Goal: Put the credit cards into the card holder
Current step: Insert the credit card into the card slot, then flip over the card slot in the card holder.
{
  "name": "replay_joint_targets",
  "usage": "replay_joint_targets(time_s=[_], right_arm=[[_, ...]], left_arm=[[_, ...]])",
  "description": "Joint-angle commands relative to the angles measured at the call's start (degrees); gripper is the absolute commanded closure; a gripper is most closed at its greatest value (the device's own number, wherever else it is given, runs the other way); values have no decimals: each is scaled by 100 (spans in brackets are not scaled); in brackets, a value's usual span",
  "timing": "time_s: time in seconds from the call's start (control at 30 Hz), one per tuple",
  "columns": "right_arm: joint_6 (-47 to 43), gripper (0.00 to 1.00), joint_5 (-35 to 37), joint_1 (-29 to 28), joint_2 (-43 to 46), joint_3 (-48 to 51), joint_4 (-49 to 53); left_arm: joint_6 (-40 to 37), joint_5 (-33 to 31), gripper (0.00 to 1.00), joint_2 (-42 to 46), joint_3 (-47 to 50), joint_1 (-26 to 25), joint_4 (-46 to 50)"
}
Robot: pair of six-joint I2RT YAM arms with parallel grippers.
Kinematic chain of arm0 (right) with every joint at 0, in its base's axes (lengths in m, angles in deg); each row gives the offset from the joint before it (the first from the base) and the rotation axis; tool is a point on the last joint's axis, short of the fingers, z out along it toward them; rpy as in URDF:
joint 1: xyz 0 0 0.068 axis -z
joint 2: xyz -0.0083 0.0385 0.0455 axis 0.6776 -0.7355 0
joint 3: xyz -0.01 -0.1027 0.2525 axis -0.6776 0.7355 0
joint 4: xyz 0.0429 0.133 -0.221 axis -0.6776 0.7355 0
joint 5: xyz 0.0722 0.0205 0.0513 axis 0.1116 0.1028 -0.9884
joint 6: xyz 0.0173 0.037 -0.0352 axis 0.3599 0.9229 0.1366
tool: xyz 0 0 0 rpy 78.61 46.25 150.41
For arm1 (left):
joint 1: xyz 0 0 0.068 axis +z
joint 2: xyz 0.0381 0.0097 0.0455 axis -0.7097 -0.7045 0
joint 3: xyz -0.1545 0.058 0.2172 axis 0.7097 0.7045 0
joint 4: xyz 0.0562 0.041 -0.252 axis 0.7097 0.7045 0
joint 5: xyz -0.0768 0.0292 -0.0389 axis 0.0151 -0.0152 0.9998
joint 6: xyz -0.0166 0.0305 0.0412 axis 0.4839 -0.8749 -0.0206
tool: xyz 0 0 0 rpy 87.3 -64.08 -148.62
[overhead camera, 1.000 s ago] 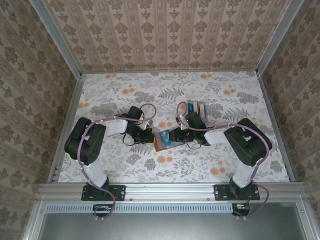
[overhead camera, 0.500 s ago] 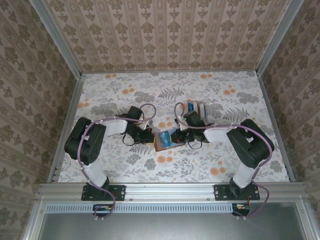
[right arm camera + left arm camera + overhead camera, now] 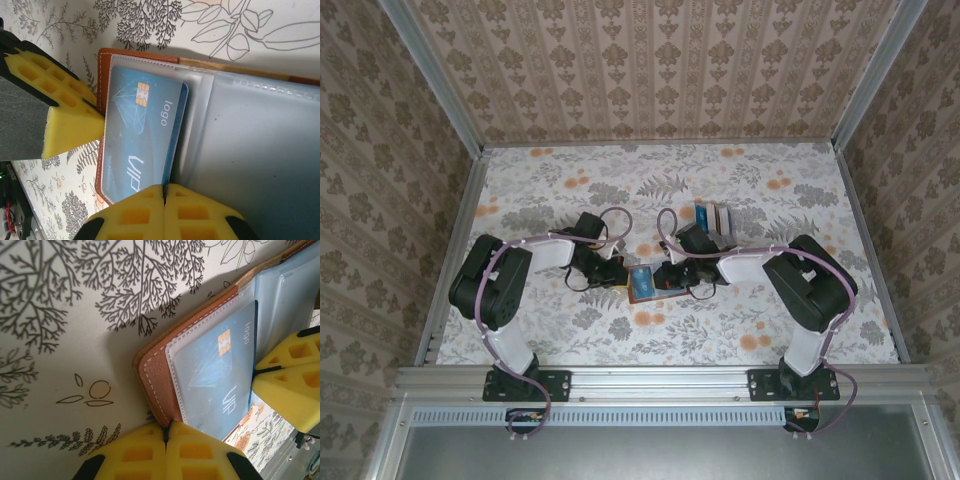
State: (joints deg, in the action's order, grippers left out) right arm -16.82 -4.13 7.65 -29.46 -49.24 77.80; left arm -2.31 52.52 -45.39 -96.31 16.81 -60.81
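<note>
Leather card holder [image 3: 155, 385] in left gripper [image 3: 166, 437], card [image 3: 140, 145] in right gripper [image 3: 164, 195].

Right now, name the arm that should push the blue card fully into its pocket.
Right. The right end effector is shut on the free edge of the blue plastic card, lined up to slide it deeper. The left end effector is clamped on the reddish-brown leather card holder, steadying it.
</note>
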Motion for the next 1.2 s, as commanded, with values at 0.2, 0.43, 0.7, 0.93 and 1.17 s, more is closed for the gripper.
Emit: replay_joint_targets(time_s=[0.2, 0.43, 0.7, 0.93, 1.17], right_arm=[[-318, 83, 565, -174, 921, -209, 1276], [123, 65, 1105, -173, 1503, 89, 1596], [376, 53, 1943, -182, 1516, 286, 1851], [447, 56, 1729, -191, 1129, 323, 1532], [450, 60, 1562, -253, 900, 222, 1382]], left_arm=[[51, -263, 100, 136, 382, -33, -259], [115, -284, 100, 49, 417, -86, -350], [58, -281, 100, -6, 359, -123, -279], [95, -284, 100, 3, 385, -128, -326], [115, -276, 100, 17, 452, -150, -360]])
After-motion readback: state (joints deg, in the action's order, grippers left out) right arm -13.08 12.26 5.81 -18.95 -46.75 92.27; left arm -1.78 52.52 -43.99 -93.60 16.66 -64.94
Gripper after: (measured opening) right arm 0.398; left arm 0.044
